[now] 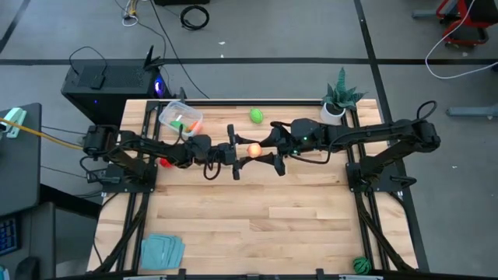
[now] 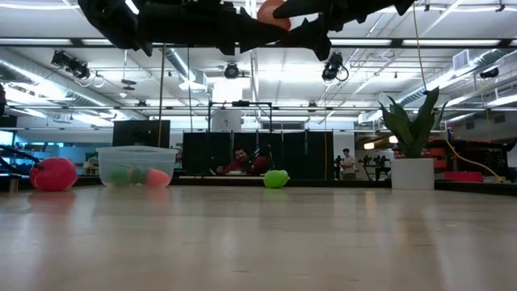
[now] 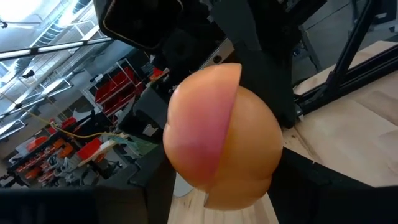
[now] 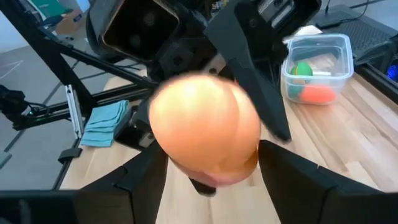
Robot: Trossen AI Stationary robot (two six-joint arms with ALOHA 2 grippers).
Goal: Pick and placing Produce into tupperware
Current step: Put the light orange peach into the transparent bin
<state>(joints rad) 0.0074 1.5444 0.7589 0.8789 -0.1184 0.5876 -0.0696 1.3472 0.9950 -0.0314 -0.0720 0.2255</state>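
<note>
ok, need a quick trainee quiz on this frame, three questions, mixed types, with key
1. True or false: the orange-pink toy ball rests on the tabletop.
2. What lies in the small clear plastic tub? A) a green piece and an orange piece B) a yellow banana C) nothing
3. On which arm's side of the table does the dark green striped ball lie?

Key
1. False: it is up above the wooden table, between the left gripper and the right gripper.
2. A: green piece, orange piece.
3. The right arm's side, at the table's edge, far from the tub.
</note>
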